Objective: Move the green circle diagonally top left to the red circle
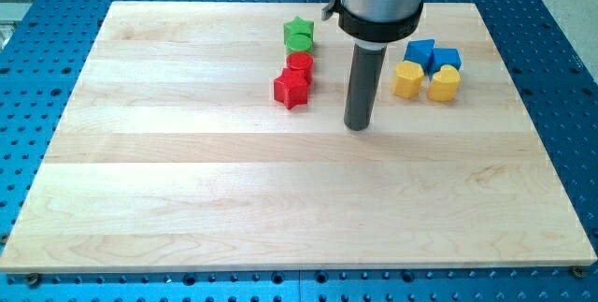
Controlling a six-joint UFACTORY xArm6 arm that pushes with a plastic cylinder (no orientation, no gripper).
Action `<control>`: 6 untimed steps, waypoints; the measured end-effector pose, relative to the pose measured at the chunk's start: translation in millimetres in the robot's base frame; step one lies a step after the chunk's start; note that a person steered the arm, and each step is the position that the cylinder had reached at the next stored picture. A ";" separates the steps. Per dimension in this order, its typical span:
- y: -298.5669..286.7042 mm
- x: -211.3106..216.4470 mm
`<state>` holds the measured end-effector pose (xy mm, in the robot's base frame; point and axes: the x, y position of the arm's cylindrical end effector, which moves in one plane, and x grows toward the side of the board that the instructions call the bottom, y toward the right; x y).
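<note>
The green circle (298,46) lies near the view's top centre, wedged between a green star (298,29) above it and the red circle (299,63) directly below it, touching both. A red star (291,89) sits just below the red circle, so the four blocks form a column. My tip (357,126) rests on the board to the right of and below this column, about a block's width from the red star and touching no block.
Right of the rod is a cluster: a blue block (420,53), a second blue block (447,58), a yellow block (407,79) and a yellow heart-like block (444,84). The wooden board (187,199) lies on a blue perforated table.
</note>
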<state>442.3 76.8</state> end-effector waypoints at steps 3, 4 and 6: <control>-7.0 -44.1; 7.8 -81.1; -42.4 -120.3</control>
